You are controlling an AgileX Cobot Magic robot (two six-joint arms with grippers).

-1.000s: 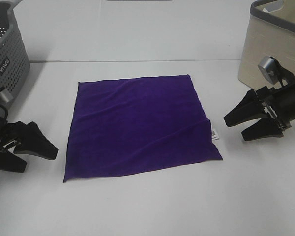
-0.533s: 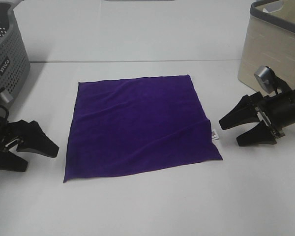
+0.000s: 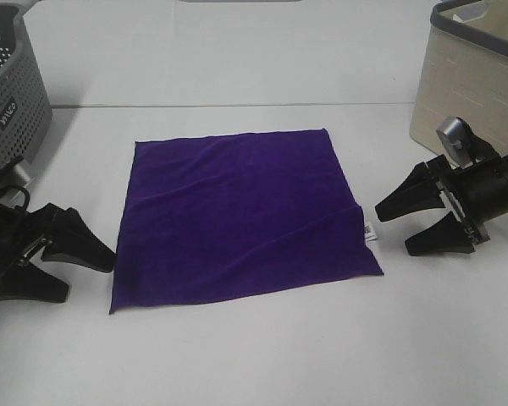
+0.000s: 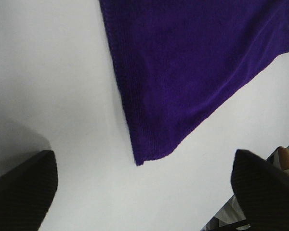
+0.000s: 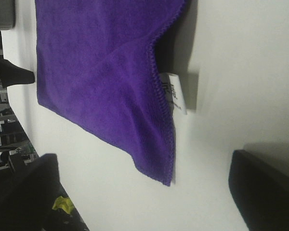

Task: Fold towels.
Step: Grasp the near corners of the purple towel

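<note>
A deep purple towel point(image 3: 241, 216) lies flat and spread out on the white table, with a small white tag point(image 3: 369, 231) on its right edge. My left gripper point(image 3: 78, 266) is open, low over the table just left of the towel's near-left corner point(image 4: 139, 161). My right gripper point(image 3: 398, 225) is open, low over the table just right of the tag point(image 5: 173, 92) and the near-right corner point(image 5: 167, 180). Neither gripper touches the towel.
A grey perforated basket point(image 3: 8, 93) stands at the far left. A beige bin with a grey rim point(image 3: 470, 72) stands at the far right, behind my right arm. The table's back edge point(image 3: 237, 105) runs behind the towel.
My left gripper has moved right, toward the towel's near-left corner. My right gripper has moved left and lower, toward the tag. The towel has not moved.
</note>
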